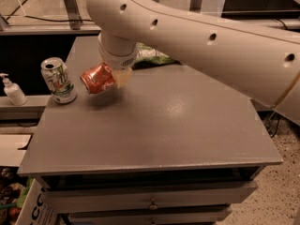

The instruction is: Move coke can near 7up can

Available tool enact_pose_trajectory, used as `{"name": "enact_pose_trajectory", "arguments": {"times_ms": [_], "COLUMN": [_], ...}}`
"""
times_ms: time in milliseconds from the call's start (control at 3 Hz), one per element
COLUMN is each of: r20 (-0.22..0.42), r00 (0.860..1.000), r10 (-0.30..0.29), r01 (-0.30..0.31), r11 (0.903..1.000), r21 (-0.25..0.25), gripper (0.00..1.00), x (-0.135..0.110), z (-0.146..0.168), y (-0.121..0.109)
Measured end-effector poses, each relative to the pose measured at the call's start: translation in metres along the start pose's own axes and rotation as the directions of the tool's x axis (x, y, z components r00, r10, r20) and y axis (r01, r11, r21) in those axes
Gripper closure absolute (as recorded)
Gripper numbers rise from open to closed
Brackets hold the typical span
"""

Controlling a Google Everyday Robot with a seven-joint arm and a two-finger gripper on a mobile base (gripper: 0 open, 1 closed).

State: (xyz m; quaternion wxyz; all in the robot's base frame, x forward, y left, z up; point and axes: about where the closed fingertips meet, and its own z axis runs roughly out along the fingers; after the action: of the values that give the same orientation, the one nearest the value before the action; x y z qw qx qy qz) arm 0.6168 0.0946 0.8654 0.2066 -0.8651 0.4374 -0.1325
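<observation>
The coke can (97,78), red-orange and dented, is held on its side just above the grey table top (154,125), its silver end facing left. My gripper (114,77) is shut on the coke can, under the big white arm that comes in from the upper right. The 7up can (58,80), white and green with a silver top, stands upright at the table's left edge, a short gap left of the coke can.
A green snack bag (152,56) lies behind the arm at the back of the table. A small white pump bottle (12,91) stands on a ledge left of the table. Drawers (150,201) sit below the table's front edge.
</observation>
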Motion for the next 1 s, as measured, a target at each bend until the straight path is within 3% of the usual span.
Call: {"name": "enact_pose_trajectory", "arguments": {"times_ms": [333,667,1000], "r20": [0.001,-0.008,-0.011], "r00": [1.000,1.000,1.000], "r10": [0.002,0.002,0.002], "r01": [-0.002,-0.002,-0.003], "r11": [1.0000,0.9997,0.9993], "r21": [-0.006,-0.024,-0.038], "gripper": [1.00,0.83,0.59], "x": [-0.013,-0.017,-0.019], "z": [0.009,0.020,0.028], "y": [-0.007,-0.010,-0.011]}}
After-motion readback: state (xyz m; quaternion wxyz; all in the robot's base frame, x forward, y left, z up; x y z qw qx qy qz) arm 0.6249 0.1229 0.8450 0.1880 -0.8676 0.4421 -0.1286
